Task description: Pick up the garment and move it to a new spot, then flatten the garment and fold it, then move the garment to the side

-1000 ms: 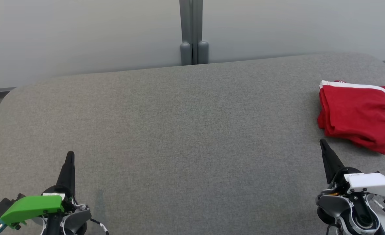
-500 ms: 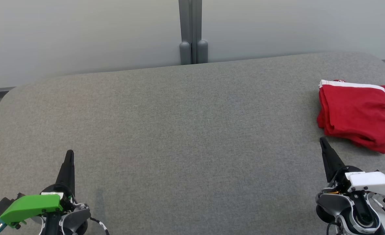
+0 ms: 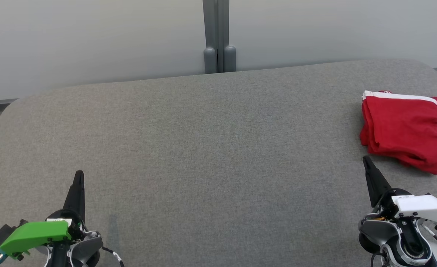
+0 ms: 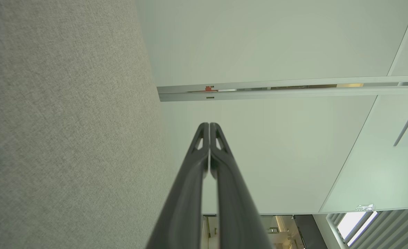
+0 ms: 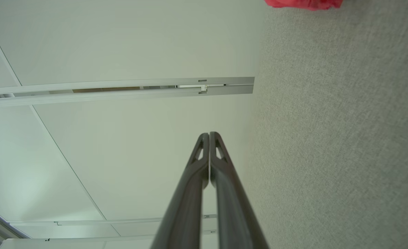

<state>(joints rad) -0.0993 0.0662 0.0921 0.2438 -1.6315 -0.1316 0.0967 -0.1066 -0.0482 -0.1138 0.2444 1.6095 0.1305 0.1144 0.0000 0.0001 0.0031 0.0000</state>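
You'll find the folded red cloth garment with a white band (image 3: 403, 133) at the far right of the grey fabric-covered table (image 3: 203, 148), just ahead of your right gripper (image 3: 367, 163), which is pinched together and empty like the left gripper (image 3: 79, 176), well apart from it.

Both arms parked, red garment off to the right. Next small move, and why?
Probably none but a stop: the red garment lies folded at the gray table's right side, and the left gripper and right gripper are shut, apart from it.
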